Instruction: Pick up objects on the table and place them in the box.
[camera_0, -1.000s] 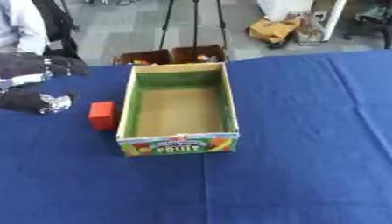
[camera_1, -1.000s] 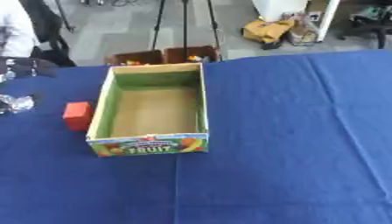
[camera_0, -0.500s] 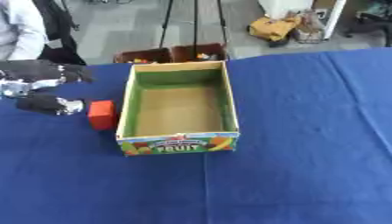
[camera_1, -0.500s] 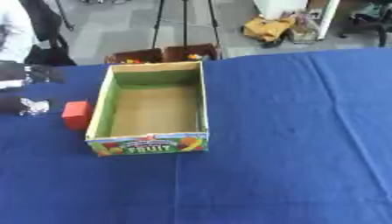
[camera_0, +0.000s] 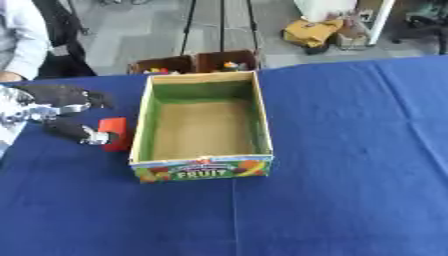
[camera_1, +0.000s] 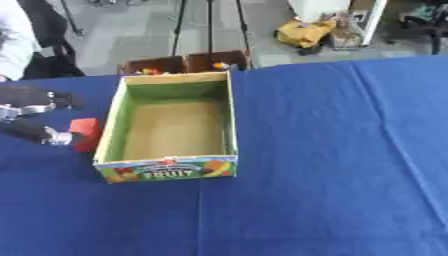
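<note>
Blue cloth covers the table (camera_0: 350, 150), where the empty fruit box (camera_0: 203, 167) stands, the red block (camera_0: 115, 133) just left of it, reached for by the left hand (camera_0: 61, 112), before a grey floor with tripod legs (camera_0: 219, 22).

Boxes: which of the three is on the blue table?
The fruit-printed box, green inside and empty. The two small brown boxes sit beyond the table's far edge, holding small things.

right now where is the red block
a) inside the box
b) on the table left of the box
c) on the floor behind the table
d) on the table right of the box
b: the red block lies on the blue table against the box's left wall, with the left robot hand at it.
</note>
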